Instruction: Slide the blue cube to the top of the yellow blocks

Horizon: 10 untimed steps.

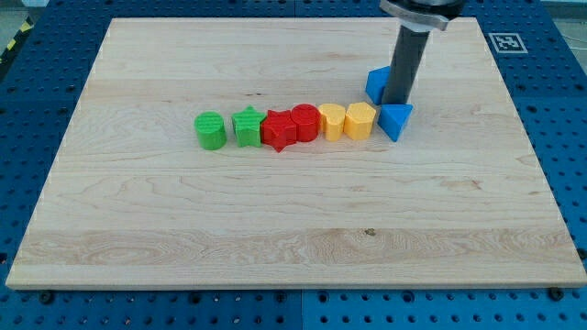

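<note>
The blue cube (375,84) sits on the wooden board toward the view's upper right, partly hidden behind my rod. My tip (396,103) touches the board just right of the cube, between it and a blue triangular block (395,120). Two yellow blocks, one rounded (332,121) and one hexagonal (360,120), stand side by side just below and left of the cube, at the right end of a row of blocks.
The row continues to the view's left with a red cylinder (304,122), a red star (278,130), a green star (247,126) and a green cylinder (211,130). The wooden board (275,229) lies on a blue perforated table.
</note>
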Motion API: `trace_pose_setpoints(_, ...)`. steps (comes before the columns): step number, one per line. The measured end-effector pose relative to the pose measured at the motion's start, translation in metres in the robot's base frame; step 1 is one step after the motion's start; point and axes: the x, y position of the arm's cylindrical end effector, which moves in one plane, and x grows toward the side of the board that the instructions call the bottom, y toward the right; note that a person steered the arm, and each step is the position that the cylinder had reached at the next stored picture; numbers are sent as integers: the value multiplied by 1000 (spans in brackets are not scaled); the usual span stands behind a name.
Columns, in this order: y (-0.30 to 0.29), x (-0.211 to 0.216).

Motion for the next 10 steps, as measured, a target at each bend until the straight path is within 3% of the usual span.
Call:
trace_pose_setpoints(1,-16,0)
trace_pose_setpoints(3,55,-3)
trace_pose_setpoints(4,47,-26)
trace_pose_setpoints(7,-36,-35)
trace_pose_setpoints(9,0,-30)
trace_pose_setpoints(10,-11,-2)
